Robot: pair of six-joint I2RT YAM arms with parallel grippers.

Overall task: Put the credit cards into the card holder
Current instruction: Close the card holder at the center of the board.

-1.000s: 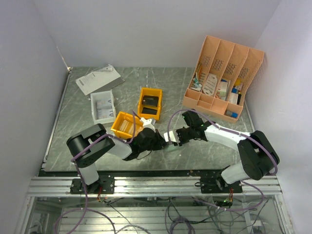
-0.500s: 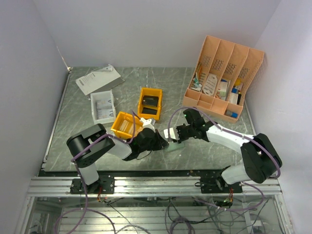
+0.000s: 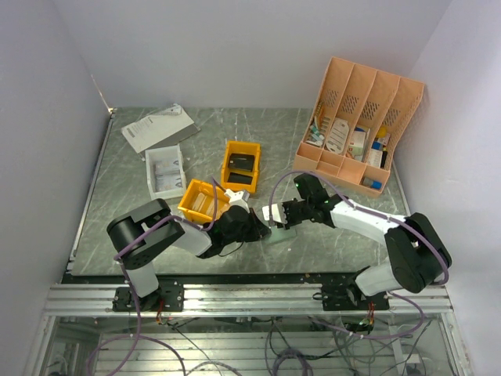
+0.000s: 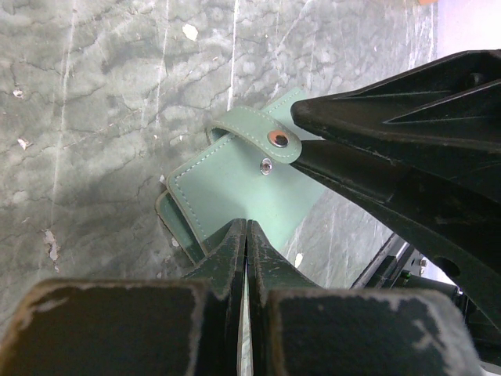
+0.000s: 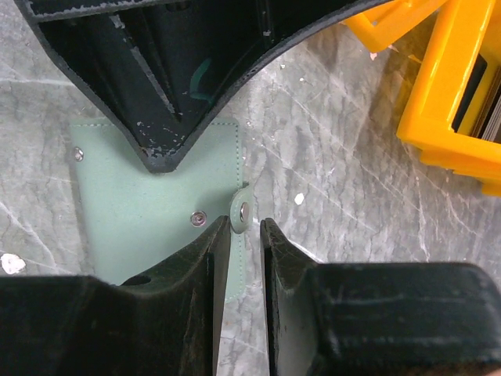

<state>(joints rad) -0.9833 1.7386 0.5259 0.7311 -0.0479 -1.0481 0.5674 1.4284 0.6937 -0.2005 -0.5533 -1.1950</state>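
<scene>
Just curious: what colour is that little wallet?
Grey-green card holder, clearest from the left wrist.

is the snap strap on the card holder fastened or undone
Undone. The strap is lifted between the right gripper fingers, its snap off the stud on the card holder.

Card holder [image 3: 279, 233] on table [image 3: 171, 262], between arms.

Robotics lab test cell

White enclosure walls [image 3: 235, 47] box in a scuffed grey tabletop [image 3: 274, 149]; an aluminium extrusion frame [image 3: 250, 298] with loose cables [image 3: 290, 345] carries two bolted arms, amid sorting bins [image 3: 239, 166].
</scene>
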